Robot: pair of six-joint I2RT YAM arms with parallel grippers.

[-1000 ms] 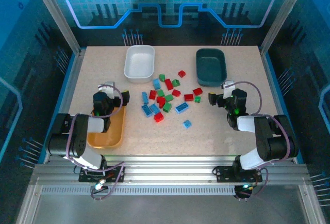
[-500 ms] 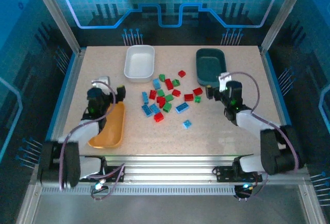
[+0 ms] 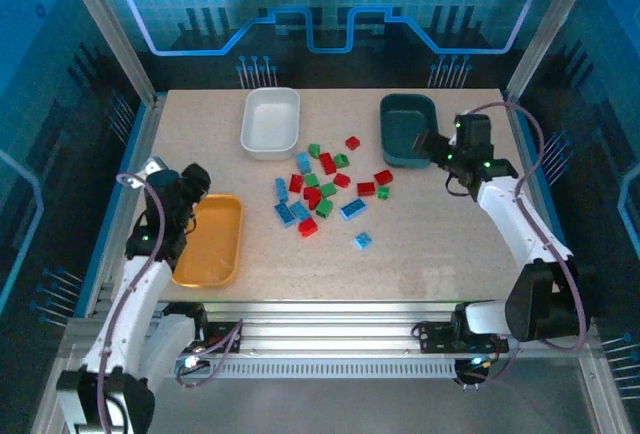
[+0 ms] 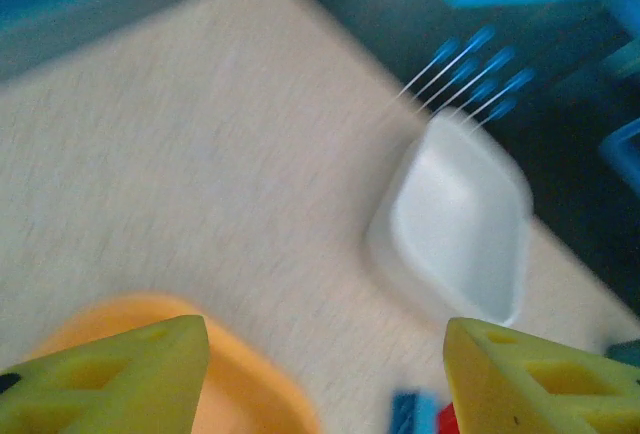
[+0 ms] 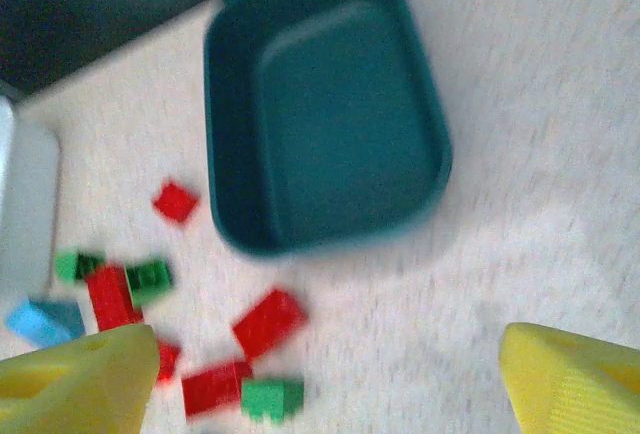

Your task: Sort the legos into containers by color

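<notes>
Red, green and light blue legos [image 3: 322, 189] lie scattered mid-table. The white container [image 3: 270, 121] stands at the back left, the dark teal one [image 3: 409, 129] at the back right, and the orange-yellow one [image 3: 210, 239] at the front left. My left gripper [image 3: 193, 178] hovers by the orange container's far left corner. It is open and empty in the left wrist view [image 4: 325, 379], facing the white container [image 4: 460, 224]. My right gripper [image 3: 428, 145] hangs at the teal container's right side. It is open and empty [image 5: 325, 384] above bare table near red legos [image 5: 268, 322].
The table [image 3: 440, 244] is walled by metal frame posts on both sides and a blue backdrop. A lone light blue brick [image 3: 362, 241] lies apart, in front of the pile. The orange container's rim [image 4: 230, 384] shows under my left fingers.
Both arms have swung up and outward. The left gripper went left off the orange container; the right moved back toward the teal one. Both sets of jaws narrowed, the right only slightly. No lego has moved.
</notes>
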